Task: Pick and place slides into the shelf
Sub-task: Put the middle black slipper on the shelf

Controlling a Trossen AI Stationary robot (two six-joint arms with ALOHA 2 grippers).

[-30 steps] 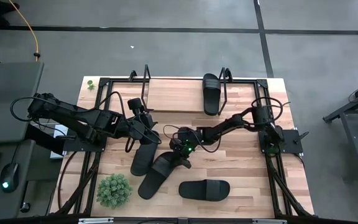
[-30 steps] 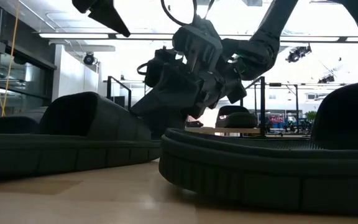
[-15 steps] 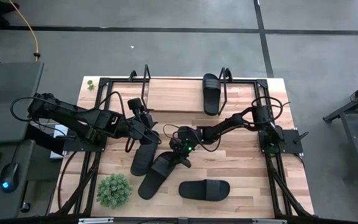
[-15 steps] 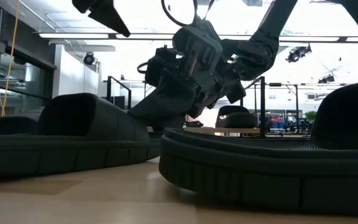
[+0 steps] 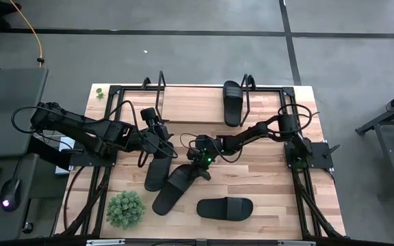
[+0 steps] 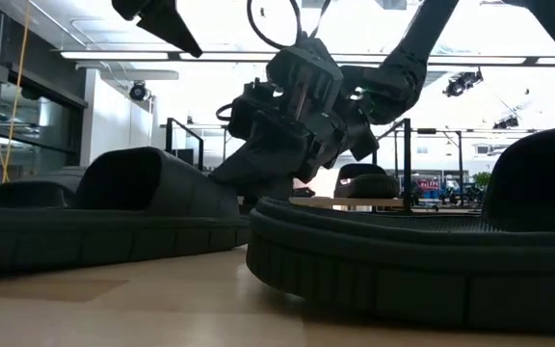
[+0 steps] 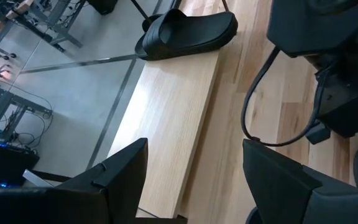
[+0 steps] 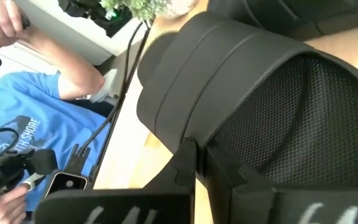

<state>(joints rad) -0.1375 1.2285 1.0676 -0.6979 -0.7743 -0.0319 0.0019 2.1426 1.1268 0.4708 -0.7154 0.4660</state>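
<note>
The shelf (image 5: 190, 106) stands along the table's far edge, and one black slide (image 5: 232, 102) lies sole-down on its board. Three more slides lie on the table: a left one (image 5: 156, 174), a middle one (image 5: 171, 193) and a near one (image 5: 224, 208). My right gripper (image 5: 197, 169) is shut on the middle slide, at its far end. My left gripper (image 5: 157, 134) hangs open above the left slide's far end, with nothing between its fingers (image 7: 123, 180). My right gripper pinches the edge of the middle slide's ribbed strap (image 8: 180, 127) between its two fingers (image 8: 225, 171). They come slanting down from the table's right and far side. The slide's sole lies on the table, heel end (image 5: 159, 206) toward the near left.
A small green plant (image 5: 125, 208) stands near the table's front left. Black wire frames (image 5: 157, 83) rise at the shelf's ends. A person in a blue shirt (image 8: 23, 124) sits beyond the table's near edge. Bare wood lies to the right of the near slide.
My right gripper has edged slightly toward the table's far side at the strap, and the middle slide has shifted a little with it along the table. The left arm has kept still.
</note>
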